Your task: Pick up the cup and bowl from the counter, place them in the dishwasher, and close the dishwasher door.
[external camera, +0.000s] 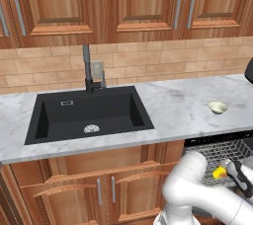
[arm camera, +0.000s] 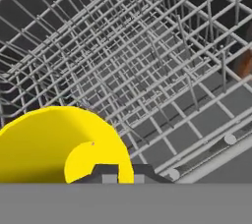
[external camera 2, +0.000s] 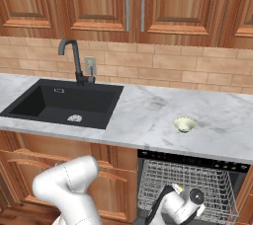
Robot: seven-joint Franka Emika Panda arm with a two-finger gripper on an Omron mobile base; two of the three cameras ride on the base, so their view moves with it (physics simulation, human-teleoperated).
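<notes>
The gripper [arm camera: 118,171] is clamped on the cup's [arm camera: 54,144] rim, with the cup low over the dishwasher's rack [arm camera: 147,61]. The wires lie just beneath it, tines standing ahead, so release likely needs only a short drop. The bowl [external camera: 218,106] sits apart on the counter [external camera: 173,105], above the rack.
</notes>
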